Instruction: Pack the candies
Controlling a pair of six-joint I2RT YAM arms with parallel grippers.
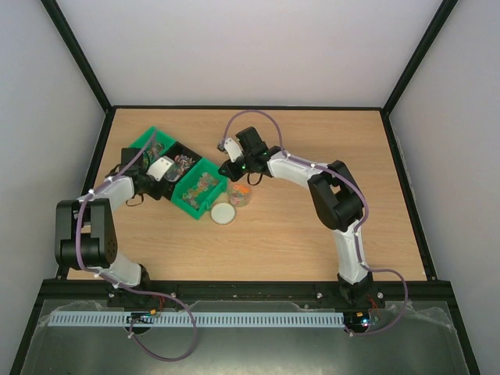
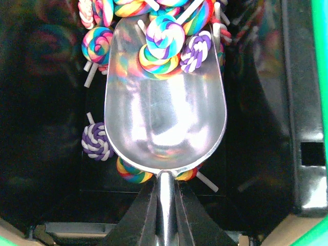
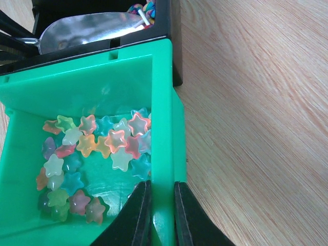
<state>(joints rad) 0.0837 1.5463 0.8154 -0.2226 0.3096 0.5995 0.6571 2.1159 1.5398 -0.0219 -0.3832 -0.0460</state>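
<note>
Claws are both closed on something. The left claw (image 2: 165, 188) clamps the handle of the metal scoop (image 2: 164, 118), which lies in the black bin (image 2: 300, 102) with swirl lollipops (image 2: 164, 41) heaped at its mouth. The right claw (image 3: 161, 187) pinches the wall of the green bin (image 3: 128, 72) holding star candies (image 3: 118, 141), on the wooden counter (image 3: 256, 102).

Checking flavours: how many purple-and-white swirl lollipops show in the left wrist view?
2: one purple-and-white swirl lollipop on the shiny metal scoop's right rim, one beside its left edge; others may be hidden.
</note>
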